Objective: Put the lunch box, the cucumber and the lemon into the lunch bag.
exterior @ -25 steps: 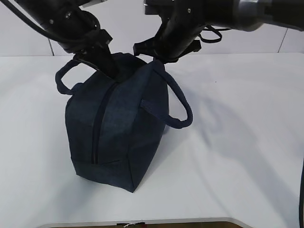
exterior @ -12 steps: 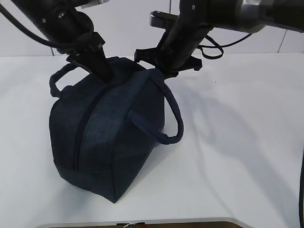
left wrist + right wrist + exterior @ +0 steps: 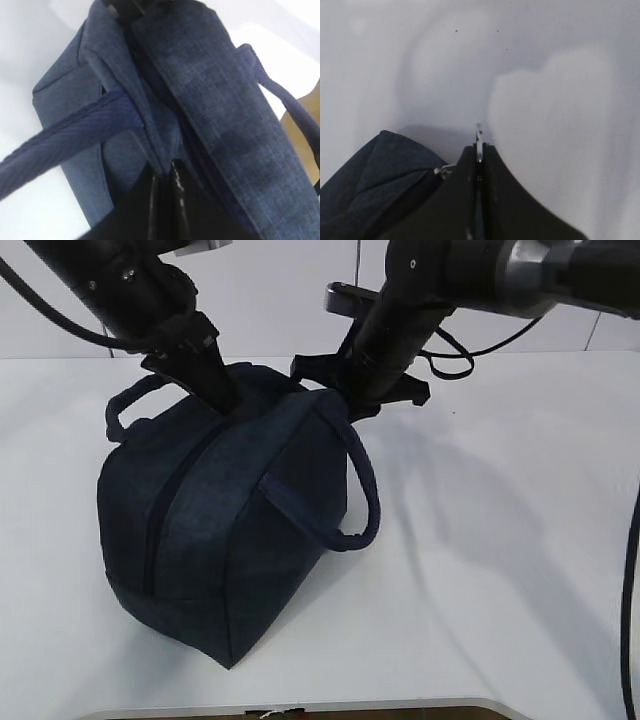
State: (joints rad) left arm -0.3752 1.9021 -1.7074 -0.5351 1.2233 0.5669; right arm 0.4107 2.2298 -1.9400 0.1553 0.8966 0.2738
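The dark navy lunch bag (image 3: 230, 530) stands tilted on the white table (image 3: 500, 570), its zipper (image 3: 160, 515) running down the near end and looking closed. My left gripper (image 3: 225, 400) is shut on the bag's top fabric by the zipper seam; the left wrist view shows the tips (image 3: 165, 167) pinching a fold of the bag (image 3: 200, 75). My right gripper (image 3: 345, 400) is shut on the metal ring pull (image 3: 479, 136) at the bag's far top end, the bag (image 3: 380, 175) lying to its left. The lunch box, cucumber and lemon are out of view.
One loop handle (image 3: 355, 490) hangs down the bag's right side, the other (image 3: 125, 405) sticks out at the upper left. White table surface spreads to the right and front of the bag. A black cable (image 3: 632, 580) hangs at the right edge.
The bag has swung and tilted, its lower end sliding left and toward the front edge. Both grippers keep their hold at the top; the right one has shifted down.
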